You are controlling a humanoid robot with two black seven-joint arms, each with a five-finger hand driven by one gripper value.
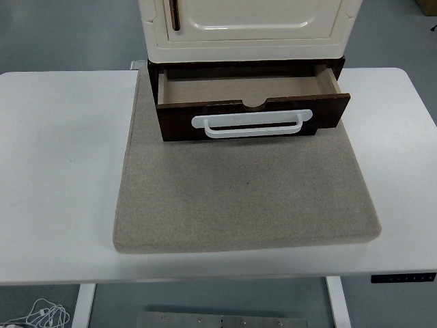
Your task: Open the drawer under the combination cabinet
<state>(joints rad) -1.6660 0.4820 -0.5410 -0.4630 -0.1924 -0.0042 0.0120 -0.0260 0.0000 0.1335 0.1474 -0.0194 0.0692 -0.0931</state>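
A cream combination cabinet [247,26] stands at the far middle of the table on a dark brown base. Its dark brown drawer [252,116] under the cabinet is pulled out toward me, showing an empty pale interior [242,89]. A white bar handle [251,125] runs across the drawer front. The drawer sits slightly skewed, its left end further out. Neither of my hands shows in the head view.
A grey felt mat [242,191] lies under the cabinet and covers the table's middle. The white table [58,171] extends to both sides. A brown door handle [174,14] shows on the cabinet's left. Cables [41,316] lie on the floor below.
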